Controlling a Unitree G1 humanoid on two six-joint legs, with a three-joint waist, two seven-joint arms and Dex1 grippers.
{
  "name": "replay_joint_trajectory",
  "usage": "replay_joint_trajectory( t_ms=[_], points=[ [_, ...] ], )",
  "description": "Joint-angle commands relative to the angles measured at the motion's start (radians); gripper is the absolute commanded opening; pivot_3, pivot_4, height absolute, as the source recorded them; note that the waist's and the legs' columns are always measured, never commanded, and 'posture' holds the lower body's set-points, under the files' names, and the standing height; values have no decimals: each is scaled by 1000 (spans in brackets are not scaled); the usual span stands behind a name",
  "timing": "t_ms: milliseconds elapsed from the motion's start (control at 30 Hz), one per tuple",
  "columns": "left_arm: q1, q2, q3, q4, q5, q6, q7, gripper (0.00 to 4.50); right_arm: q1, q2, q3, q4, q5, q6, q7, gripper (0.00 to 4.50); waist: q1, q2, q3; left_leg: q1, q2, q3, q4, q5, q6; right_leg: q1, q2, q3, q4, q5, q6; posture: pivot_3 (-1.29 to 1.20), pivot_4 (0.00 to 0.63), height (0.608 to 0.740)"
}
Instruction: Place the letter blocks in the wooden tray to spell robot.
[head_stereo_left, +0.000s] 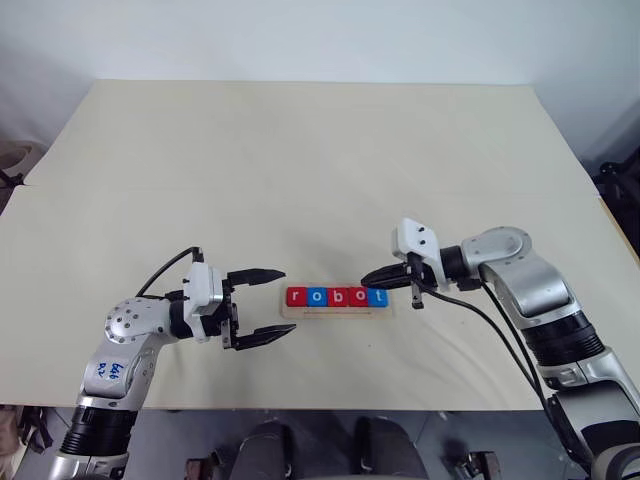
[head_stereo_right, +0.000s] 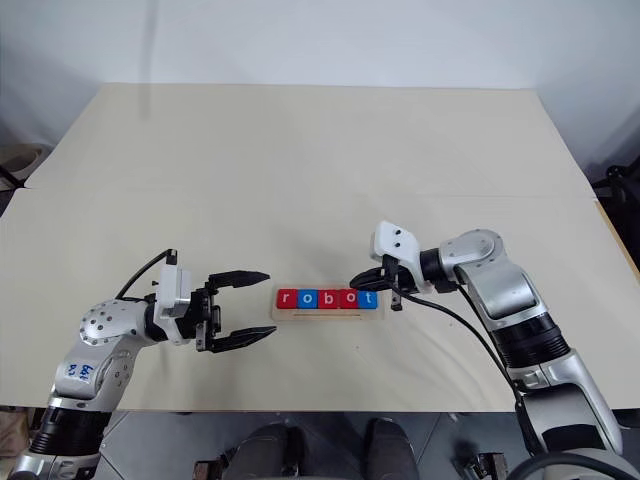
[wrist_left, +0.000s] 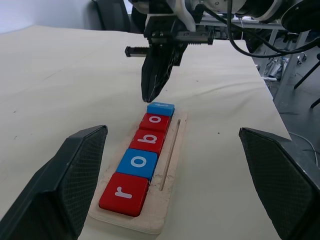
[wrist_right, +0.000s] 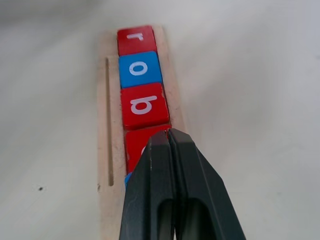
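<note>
From my head I see the wooden tray (head_stereo_left: 338, 312) lying on the pale bench (head_stereo_left: 300, 160) toward its near edge, between my two arms, with the five letter blocks (head_stereo_left: 337, 297) in one row on it reading r, o, b, o, t from my left to my right: red, blue, red, red, blue. My left end effector (head_stereo_left: 268, 304) sits just to the left of the tray's r end, apart from it, with its two black fingers spread wide. My right end effector (head_stereo_left: 372, 279) is at the opposite end, its fingers pressed together with nothing between them, the tips over the blue t block (head_stereo_left: 377, 297); from the head I cannot tell whether they touch it. My left wrist camera looks along the row from the r end and shows what the head views do not: a thin slot (wrist_left: 170, 155) cut in the tray beside the blocks, and my right tip standing just beyond the t block. My right wrist camera looks the other way, its closed fingers (wrist_right: 175, 200) covering the t block and part of the second o. The bench is bare all around the tray, with wide open surface beyond it and a narrower strip between it and the near edge.
</note>
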Motion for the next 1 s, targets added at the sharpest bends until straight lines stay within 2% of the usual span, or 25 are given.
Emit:
replay_joint_trajectory(
  t_ms=[33,167,733,1000],
  points=[
    [-2,0,9,-25,-14,-7,4,4500,3,-13,2,-21,-4,11,0,37,-1,0,0,0,0,0,0,0,0,0,0,0,0,0,0,0,150,740],
    [-2,1,10,-25,-14,-7,5,4500,23,-41,14,-16,-28,-9,16,37,-1,0,0,0,0,0,0,0,0,0,0,0,0,0,0,0,150,740],
    [-8,-1,8,-18,-12,-12,9,4500,33,-39,15,-24,-37,-5,1,37,-1,0,0,0,0,0,0,0,0,0,0,0,0,0,0,0,150,740],
    [-6,2,9,-19,-12,-8,9,4500,36,-48,-35,-126,28,50,-1,37,-1,0,0,0,0,0,0,0,0,0,0,0,0,0,0,0,150,740]
  ],
)
